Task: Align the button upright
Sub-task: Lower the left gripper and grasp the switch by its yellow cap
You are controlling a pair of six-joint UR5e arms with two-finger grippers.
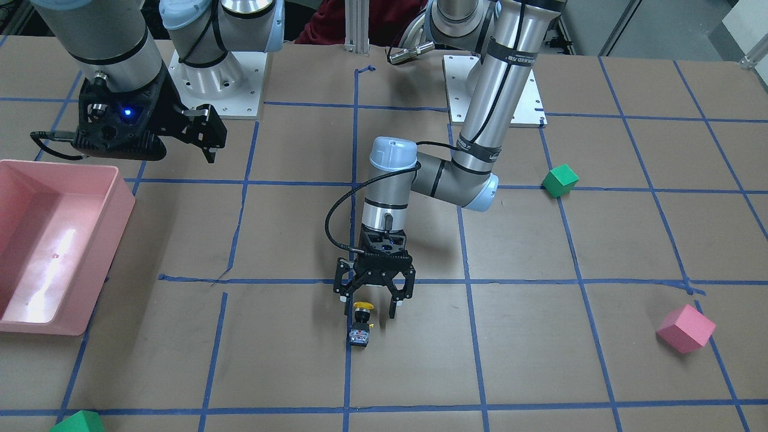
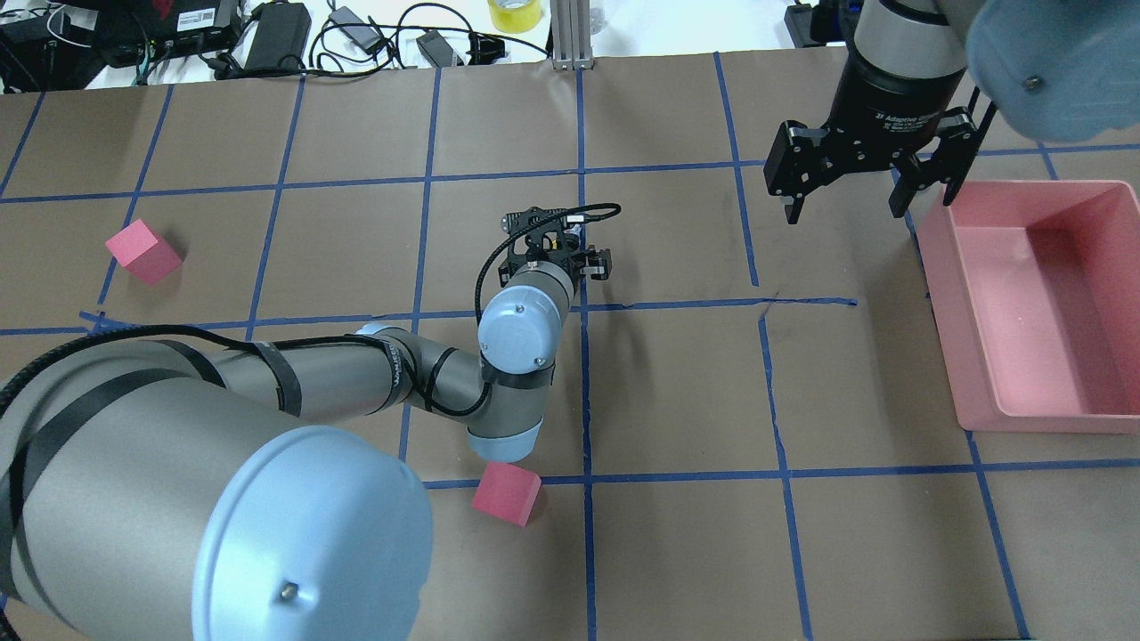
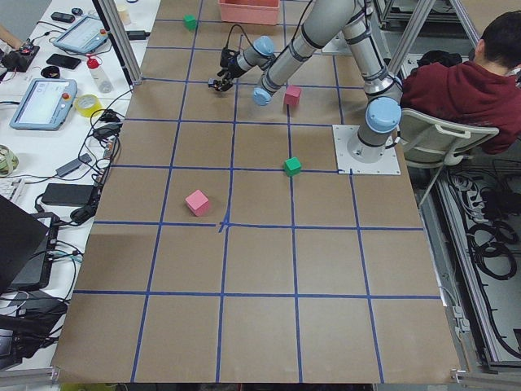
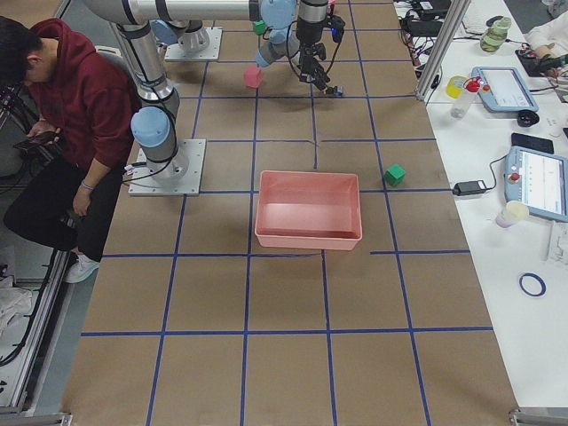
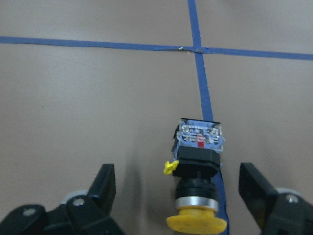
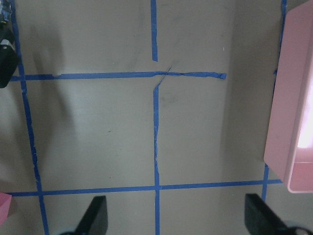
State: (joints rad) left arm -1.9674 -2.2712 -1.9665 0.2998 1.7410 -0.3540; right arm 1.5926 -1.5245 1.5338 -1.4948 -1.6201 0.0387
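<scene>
Button (image 5: pixel 197 161) lies flat between left gripper (image 1: pixel 370 312)'s spread fingers (image 5: pixel 104 182), untouched.

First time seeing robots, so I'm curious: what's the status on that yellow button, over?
Left gripper open, jaws either side of the button. It lies on its side, not upright. Right gripper open, by pink bin. Nothing blocking.

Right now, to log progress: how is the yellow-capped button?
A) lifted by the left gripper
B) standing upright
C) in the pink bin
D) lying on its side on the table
D: the button lies on its side on the table, between the fingers of the open left gripper.
</scene>
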